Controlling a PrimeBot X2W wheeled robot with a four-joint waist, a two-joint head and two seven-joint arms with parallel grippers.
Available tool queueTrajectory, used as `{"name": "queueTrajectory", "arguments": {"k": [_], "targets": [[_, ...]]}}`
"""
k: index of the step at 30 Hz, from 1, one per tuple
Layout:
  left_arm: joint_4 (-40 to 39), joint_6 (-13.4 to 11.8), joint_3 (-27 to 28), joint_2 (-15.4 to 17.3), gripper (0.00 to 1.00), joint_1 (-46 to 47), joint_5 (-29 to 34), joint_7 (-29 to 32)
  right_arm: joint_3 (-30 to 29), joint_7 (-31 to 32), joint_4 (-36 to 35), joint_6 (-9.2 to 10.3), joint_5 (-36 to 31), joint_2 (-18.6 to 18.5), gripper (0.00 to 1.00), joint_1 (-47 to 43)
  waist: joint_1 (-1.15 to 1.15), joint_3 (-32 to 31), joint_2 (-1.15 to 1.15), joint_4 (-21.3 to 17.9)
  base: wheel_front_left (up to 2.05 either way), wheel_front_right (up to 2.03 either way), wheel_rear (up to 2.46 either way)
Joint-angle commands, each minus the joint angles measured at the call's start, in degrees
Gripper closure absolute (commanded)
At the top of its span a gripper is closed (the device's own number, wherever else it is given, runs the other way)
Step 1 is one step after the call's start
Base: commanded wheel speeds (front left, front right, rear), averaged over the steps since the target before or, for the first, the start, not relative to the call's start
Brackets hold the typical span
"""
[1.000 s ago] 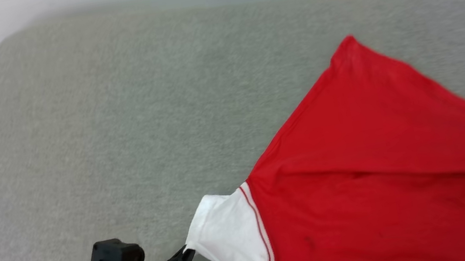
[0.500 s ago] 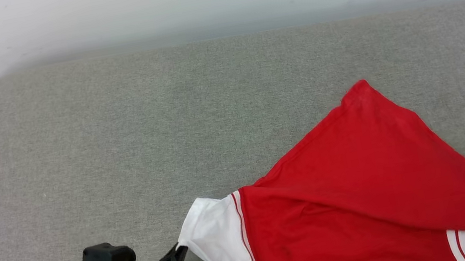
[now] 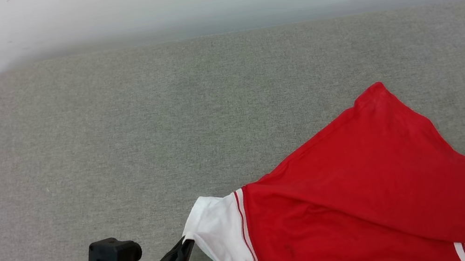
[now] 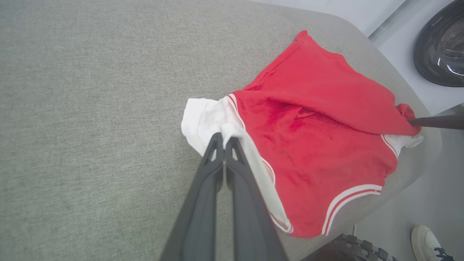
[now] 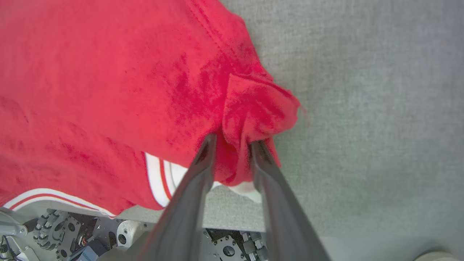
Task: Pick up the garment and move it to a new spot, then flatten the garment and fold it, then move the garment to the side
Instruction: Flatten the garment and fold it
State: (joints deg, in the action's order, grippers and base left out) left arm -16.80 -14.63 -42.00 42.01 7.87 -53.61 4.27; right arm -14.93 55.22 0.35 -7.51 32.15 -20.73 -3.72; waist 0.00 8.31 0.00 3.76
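The garment (image 3: 358, 204) lies at the near right of the grey fabric-covered worktop (image 3: 117, 121), red body partly folded over itself, its near part reaching the worktop's near edge. The left pincer (image 4: 224, 136) is clenched on the left white sleeve (image 4: 203, 117). The right pincer (image 5: 232, 139) stands parted, released, with a bunched red corner between its fingers (image 5: 204, 156).

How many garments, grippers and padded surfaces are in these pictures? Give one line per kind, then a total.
Garments: 1 (the garment)
Grippers: 2 (left gripper, right gripper)
Padded surfaces: 1 (grey pad)
Total: 4
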Motion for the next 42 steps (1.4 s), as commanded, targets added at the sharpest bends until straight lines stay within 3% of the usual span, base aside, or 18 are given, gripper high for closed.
{"name": "queueTrajectory", "arguments": {"k": [1,9,16,30,42], "targets": [[-0.07,0.15,-0.05,0.07,1.00,0.55,0.51,-0.34,0.25,-0.23,-0.60,0.04,0.79,-0.40,0.00,1.68,0.00,0.09,0.00,0.15,0.00,0.00,0.00],[-2.37,-0.14,-0.55,0.45,1.00,1.42,1.73,0.19,2.82,3.06,-7.63,0.04,3.59,-3.04,0.00,9.60,0.00,1.98,0.00,1.93,0.00,0.00,0.00],[-4.08,0.48,-1.01,-0.25,1.00,3.81,3.13,0.84,7.38,7.16,-9.60,0.04,1.05,-4.66,0.00,19.63,0.00,6.85,0.00,5.86,0.00,0.00,0.00],[-3.73,2.90,-2.50,-2.74,1.00,8.59,4.77,1.14,10.55,12.04,5.46,0.04,-8.14,-5.44,0.00,37.64,0.00,15.72,0.00,14.15,0.00,0.00,0.00],[-2.77,3.49,-3.19,-4.34,1.00,9.90,4.97,0.94,10.69,11.06,13.68,0.04,-10.74,-5.54,0.00,36.83,0.00,17.85,0.00,16.12,0.00,0.00,0.00]]}}
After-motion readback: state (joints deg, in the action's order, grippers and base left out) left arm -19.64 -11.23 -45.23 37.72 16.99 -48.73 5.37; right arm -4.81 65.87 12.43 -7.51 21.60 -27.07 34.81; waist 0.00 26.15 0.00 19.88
